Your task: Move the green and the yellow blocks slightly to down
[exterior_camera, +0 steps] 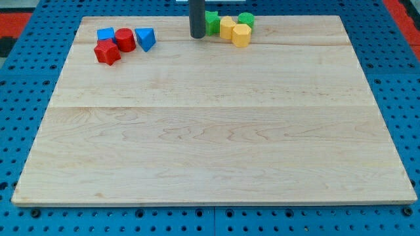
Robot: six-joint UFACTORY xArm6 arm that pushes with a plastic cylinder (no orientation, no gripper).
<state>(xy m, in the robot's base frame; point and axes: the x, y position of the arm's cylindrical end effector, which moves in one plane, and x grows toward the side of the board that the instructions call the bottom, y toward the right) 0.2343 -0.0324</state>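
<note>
At the view's top, right of centre, four blocks cluster: a green block (212, 22), a yellow block (226, 27), a yellow hexagonal block (241, 35) and a green round block (246, 19). My tip (197, 36) stands on the board just left of the first green block, close to it or touching it; I cannot tell which. The rod hides that block's left edge.
At the view's top left sit a blue block (105, 34), a red cylinder (125, 40), a blue triangular block (146, 39) and a red star-shaped block (107, 52). The wooden board (210, 131) lies on a blue pegboard surface (26, 98).
</note>
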